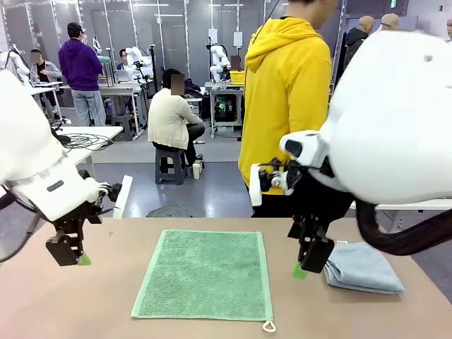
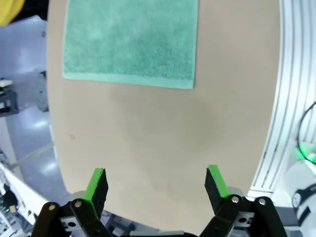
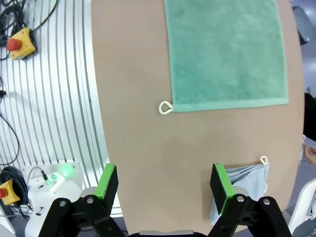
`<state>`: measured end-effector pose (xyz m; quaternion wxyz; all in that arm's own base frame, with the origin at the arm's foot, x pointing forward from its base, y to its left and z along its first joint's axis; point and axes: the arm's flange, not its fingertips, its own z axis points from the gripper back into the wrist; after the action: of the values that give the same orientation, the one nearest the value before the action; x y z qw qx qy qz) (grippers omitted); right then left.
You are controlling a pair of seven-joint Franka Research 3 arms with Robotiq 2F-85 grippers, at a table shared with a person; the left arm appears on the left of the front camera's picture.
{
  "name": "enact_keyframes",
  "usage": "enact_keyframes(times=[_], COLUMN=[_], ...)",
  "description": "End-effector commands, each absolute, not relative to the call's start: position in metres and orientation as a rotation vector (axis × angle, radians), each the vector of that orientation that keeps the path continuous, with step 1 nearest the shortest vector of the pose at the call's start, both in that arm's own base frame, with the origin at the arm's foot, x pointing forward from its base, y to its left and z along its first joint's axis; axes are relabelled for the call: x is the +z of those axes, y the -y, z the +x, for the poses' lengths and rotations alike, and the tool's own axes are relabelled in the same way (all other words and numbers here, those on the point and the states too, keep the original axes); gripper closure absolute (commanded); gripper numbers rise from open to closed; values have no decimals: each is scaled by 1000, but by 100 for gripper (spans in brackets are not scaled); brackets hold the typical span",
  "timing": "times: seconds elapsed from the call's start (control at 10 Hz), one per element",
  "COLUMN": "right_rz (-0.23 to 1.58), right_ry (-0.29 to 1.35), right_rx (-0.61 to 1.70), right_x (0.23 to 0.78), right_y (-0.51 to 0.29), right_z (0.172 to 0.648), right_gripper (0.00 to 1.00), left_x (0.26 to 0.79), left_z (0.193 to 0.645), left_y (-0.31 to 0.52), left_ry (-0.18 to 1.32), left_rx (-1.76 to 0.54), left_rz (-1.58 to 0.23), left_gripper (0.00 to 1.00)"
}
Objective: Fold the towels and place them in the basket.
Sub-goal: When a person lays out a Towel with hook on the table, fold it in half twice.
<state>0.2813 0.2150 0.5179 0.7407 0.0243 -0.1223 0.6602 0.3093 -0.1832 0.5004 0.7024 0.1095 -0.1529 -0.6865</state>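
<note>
Green pads point(image 2: 97, 183) wide apart on the left gripper point(image 1: 83, 260), nothing between them, poised over bare tan table point(image 1: 63, 304) left of the sea-green towel point(image 1: 205, 275). Same on the right gripper point(image 1: 299, 270): spread, empty, hanging between the two towels, just beside the loosely folded grey-blue towel point(image 1: 364, 267). Sea-green towel flat and unfolded at table centre, white loop point(image 1: 268, 325) at its near right corner. Beyond the far edge, a person in a yellow hoodie point(image 1: 286, 92); farther back, workbenches and seated people.
</note>
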Motion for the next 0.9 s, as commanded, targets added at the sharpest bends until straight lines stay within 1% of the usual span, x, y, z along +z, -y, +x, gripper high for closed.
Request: enact_keyframes(times=[0.0, 0.2, 0.4, 0.6, 0.8], right_rz=[-21, -64, -82, -56, -32], right_ry=[190, 130, 90, 64, 59], right_rx=[1429, 1478, 1473, 1474, 1443], right_x=[491, 453, 418, 382, 366], right_y=[-240, -254, -260, -266, -264], right_z=[294, 303, 312, 312, 315], right_gripper=[6, 6, 6, 6, 6], left_x=[464, 437, 416, 392, 370], left_z=[318, 327, 334, 340, 342], left_y=[193, 210, 219, 222, 224], left_ry=[366, 369, 338, 307, 267], left_rx=[-1528, -1528, -1512, -1458, -1450], left_rz=[173, 121, 94, 36, 20], left_gripper=[0, 0, 0, 0, 0])
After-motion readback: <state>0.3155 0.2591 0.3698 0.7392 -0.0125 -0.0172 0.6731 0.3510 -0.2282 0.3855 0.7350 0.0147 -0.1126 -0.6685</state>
